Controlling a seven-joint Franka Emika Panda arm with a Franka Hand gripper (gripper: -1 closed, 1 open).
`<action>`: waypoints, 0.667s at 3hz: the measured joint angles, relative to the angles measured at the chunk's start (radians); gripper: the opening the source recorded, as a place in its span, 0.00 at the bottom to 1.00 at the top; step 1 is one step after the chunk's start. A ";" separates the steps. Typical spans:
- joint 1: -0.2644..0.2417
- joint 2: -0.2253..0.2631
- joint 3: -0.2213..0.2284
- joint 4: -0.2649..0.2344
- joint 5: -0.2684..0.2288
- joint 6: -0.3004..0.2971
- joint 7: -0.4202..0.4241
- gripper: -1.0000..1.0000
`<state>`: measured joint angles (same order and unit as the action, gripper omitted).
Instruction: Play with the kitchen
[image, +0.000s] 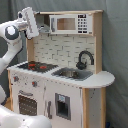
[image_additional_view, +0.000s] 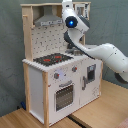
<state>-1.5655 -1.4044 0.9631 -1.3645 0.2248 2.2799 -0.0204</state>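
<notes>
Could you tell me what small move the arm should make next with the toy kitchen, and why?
Probably lower the gripper toward the black-and-red hob of the pale wood and white toy kitchen: it sits high beside the upper shelf, touching nothing, with the hob below it.

a grey-green curtain (image: 116, 45) is hanging as backdrop in both exterior views, falling in soft vertical folds. in the second exterior view a pale wooden tabletop (image_additional_view: 102, 112) is lying underneath, a dark seam running between its boards. even light is falling throughout.
</notes>
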 joint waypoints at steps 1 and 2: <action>-0.014 0.000 0.014 0.003 0.000 -0.027 0.004 1.00; -0.015 0.000 0.016 0.003 0.000 -0.029 0.004 0.00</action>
<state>-1.5802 -1.4044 0.9786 -1.3619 0.2248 2.2510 -0.0162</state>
